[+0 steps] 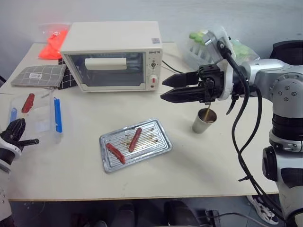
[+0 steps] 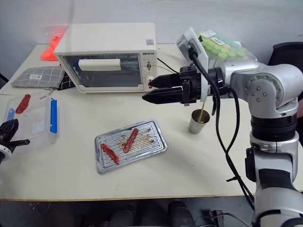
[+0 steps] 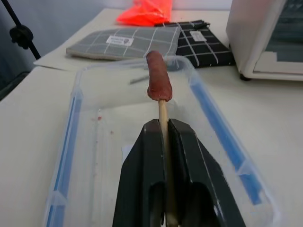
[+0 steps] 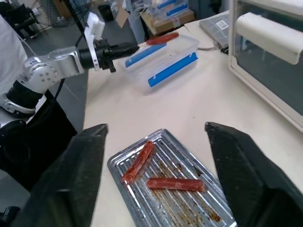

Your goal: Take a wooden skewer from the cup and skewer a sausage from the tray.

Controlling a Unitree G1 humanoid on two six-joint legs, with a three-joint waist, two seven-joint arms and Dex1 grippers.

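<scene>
Table: a pale cream table (image 1: 199, 161) is seen against the wall.
Wall: a plain grey wall (image 1: 118, 9) is seen behind.
Chair: a black chair (image 1: 289, 49) is placed beside the table.

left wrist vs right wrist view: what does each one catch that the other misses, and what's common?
Left wrist alone: the wooden skewer clamped between the left end effector fingers.

Right wrist alone: the tray with two sausages on it, framed by the wide-open right end effector.

Shared: the skewered sausage over the clear plastic box with blue clasps, and the toaster oven.
</scene>
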